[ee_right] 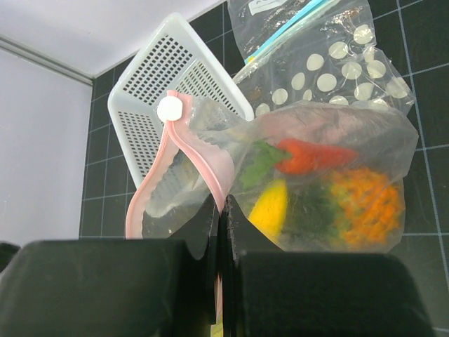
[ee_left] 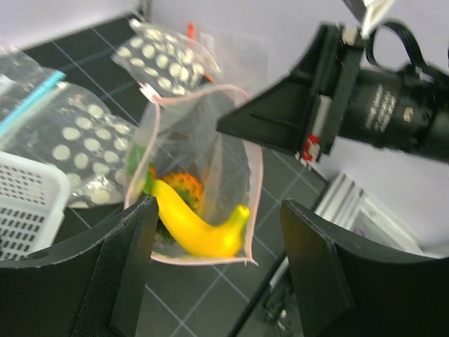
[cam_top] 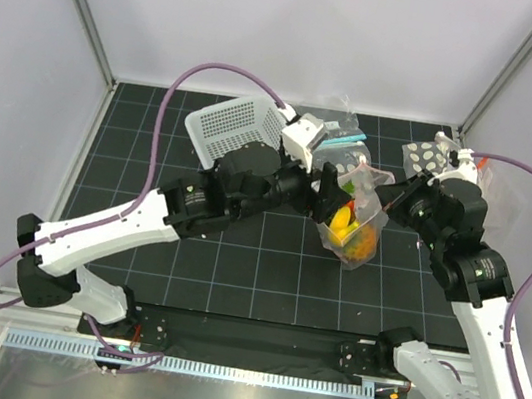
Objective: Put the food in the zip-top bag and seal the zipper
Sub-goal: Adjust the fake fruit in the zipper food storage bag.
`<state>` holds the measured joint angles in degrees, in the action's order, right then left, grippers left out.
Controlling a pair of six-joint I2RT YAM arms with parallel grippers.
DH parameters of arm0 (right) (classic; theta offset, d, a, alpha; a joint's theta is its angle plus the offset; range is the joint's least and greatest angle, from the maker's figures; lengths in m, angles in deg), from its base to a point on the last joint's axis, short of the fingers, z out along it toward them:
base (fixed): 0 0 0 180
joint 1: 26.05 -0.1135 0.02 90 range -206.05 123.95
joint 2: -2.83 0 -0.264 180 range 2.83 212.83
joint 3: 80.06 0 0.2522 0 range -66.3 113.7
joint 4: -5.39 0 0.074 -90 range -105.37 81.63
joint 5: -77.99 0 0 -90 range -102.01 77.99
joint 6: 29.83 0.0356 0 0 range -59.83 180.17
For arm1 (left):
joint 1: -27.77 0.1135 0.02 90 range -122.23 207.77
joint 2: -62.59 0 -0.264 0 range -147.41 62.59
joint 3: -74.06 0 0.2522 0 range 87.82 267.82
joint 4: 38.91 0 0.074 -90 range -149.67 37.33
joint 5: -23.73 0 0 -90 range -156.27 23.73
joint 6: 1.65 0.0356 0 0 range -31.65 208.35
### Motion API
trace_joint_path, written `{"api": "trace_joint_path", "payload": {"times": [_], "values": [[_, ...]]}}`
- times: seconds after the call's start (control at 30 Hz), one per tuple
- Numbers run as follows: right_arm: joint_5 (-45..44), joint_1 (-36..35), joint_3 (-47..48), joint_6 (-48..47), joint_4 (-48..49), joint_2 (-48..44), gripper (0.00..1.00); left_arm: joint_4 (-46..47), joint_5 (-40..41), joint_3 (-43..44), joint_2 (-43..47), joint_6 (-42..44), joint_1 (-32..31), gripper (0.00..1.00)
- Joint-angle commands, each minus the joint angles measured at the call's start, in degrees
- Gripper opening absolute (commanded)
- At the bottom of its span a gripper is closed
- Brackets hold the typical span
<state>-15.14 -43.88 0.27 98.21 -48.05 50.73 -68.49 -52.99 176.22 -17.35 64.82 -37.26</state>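
The zip-top bag (cam_top: 356, 236) hangs above the mat. My right gripper (cam_top: 389, 196) is shut on its pink zipper (ee_right: 184, 149), which it pinches between its fingertips (ee_right: 221, 205). The two pink lips stand apart to the left of the pinch, and a white tab (ee_right: 168, 109) sits at the strip's end. Inside lie the yellow banana (ee_left: 196, 226), the orange pineapple (ee_right: 365, 202), the red pepper (ee_right: 310, 156) and a dark green-black clump (ee_right: 316, 210). My left gripper (cam_top: 332, 198) is open and empty, its fingers (ee_left: 130, 260) apart beside the bag's open mouth.
A white perforated basket (cam_top: 235, 129) lies at the back left. A clear bag with a teal strip (cam_top: 342, 136) and a dotted bag (ee_right: 337, 70) lie behind the held bag. Another dotted bag with an orange strip (cam_top: 424, 159) lies at the back right.
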Motion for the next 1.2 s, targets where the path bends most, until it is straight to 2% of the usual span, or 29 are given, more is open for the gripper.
{"api": "trace_joint_path", "payload": {"times": [0.0,0.13,0.33,0.4,0.5,0.63,1.07,1.17], "values": [[-1.08,0.25,2.52,-1.65,0.92,0.0,0.01,-6.51,-8.43,2.3,-1.62,-0.55,-0.18,0.73],[-0.91,0.25,2.78,-2.09,0.75,0.35,0.01,-8.0,-12.92,5.19,-3.99,-0.55,-0.27,0.63],[-0.82,0.25,3.66,-2.8,0.4,0.61,0.01,-16.43,-16.53,13.62,-11.1,0.41,-0.27,0.57],[-0.73,0.25,3.83,-2.88,0.39,0.62,0.01,-16.71,-17.05,14.6,-12.51,0.76,-0.27,0.54],[-0.56,0.33,3.75,-2.89,0.4,0.62,0.01,-16.44,-16.62,15.22,-13.4,1.03,-0.27,0.53],[-0.2,0.25,3.75,-3.06,0.48,0.7,0.01,-16.53,-16.09,16.19,-14.89,1.38,-0.18,0.44],[0.67,0.25,2.78,-2.54,1.45,0.7,0.01,-16.0,-13.72,18.47,-17.97,1.47,-0.27,0.38],[0.68,0.25,2.43,-2.62,1.62,0.7,0.01,-15.91,-13.72,19.26,-18.85,1.56,-0.27,0.33]]}}
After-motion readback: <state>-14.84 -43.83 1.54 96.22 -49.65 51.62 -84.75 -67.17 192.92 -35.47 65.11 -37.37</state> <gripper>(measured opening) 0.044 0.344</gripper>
